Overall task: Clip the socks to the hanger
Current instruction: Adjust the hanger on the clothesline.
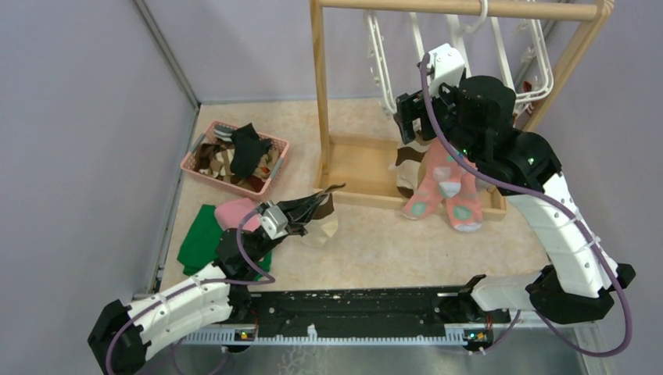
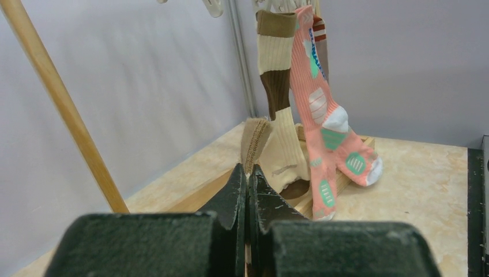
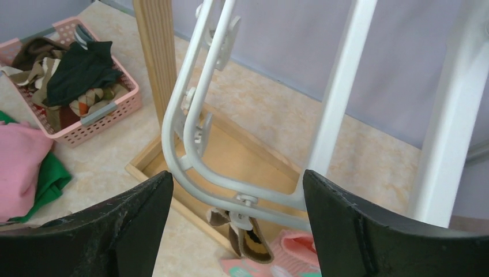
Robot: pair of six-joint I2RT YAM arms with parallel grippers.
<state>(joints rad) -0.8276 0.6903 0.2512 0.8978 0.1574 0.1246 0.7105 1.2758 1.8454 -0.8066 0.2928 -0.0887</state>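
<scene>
The white hanger (image 1: 381, 58) hangs from the wooden stand's top bar. Several socks dangle from its clips, among them a brown-cream striped one (image 1: 406, 168) and two salmon pink ones (image 1: 439, 183) with teal shapes. My right gripper (image 1: 408, 117) is open beside the hanger, its jaws wide on either side of the rim (image 3: 190, 115) and of the clip (image 3: 247, 216) that pinches the striped sock's cuff (image 3: 254, 242). My left gripper (image 1: 320, 201) is high over the table, shut on the tan cuff (image 2: 254, 140) of another brown-cream sock (image 1: 324, 225). That sock's body hangs below the fingers (image 2: 233, 193).
A pink basket (image 1: 275, 166) with several more socks stands at the back left. A flat green cloth (image 1: 202, 238) and a pink cloth (image 1: 234, 212) lie beside my left arm. The wooden stand's post (image 1: 320, 94) and base tray (image 1: 356, 160) lie between the arms.
</scene>
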